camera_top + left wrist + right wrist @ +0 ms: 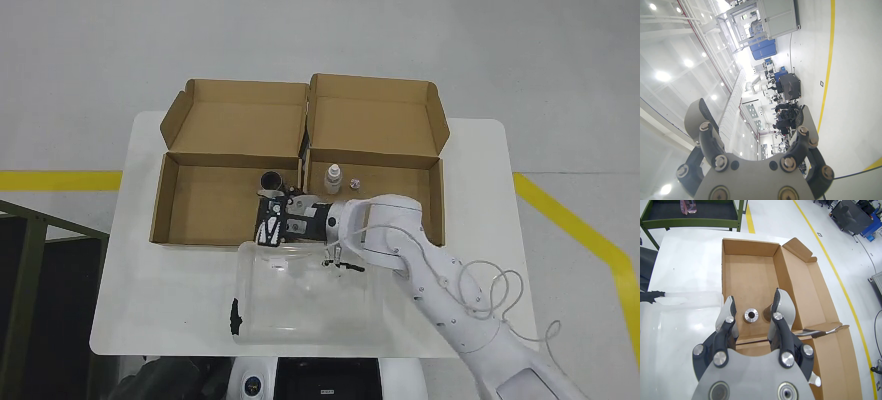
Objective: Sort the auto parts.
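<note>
Right wrist view: you're looking at the right gripper (754, 303) hanging over the left cardboard box (747, 275), fingers partly open and gripping nothing. The metal sleeve (751, 315) is sitting upright on that box's floor, near the wall on the neighbouring box's (400, 200) side, in line with the finger gap. A white bottle (333, 178) is standing in the neighbouring box, close to the left box. The left gripper (752, 109) is facing the room, spread wide.
</note>
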Robot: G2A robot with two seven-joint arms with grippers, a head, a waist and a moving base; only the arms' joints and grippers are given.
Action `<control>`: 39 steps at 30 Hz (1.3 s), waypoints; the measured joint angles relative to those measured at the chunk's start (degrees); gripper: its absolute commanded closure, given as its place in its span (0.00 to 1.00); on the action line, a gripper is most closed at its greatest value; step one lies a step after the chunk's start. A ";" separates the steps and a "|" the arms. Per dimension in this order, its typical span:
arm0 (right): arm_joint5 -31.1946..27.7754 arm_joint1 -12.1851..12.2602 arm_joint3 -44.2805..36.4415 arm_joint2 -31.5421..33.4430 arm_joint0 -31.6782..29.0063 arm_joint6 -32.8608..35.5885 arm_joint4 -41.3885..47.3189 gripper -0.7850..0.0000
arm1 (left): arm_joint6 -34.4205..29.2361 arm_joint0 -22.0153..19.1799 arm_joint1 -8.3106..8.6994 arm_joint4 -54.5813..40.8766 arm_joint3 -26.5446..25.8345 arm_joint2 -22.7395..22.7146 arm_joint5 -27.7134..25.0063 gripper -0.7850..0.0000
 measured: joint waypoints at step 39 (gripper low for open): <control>7.25 8.39 -19.58 43.43 -42.78 -32.79 -5.70 0.18 | 0.00 0.00 0.00 0.00 0.00 0.00 0.00 0.00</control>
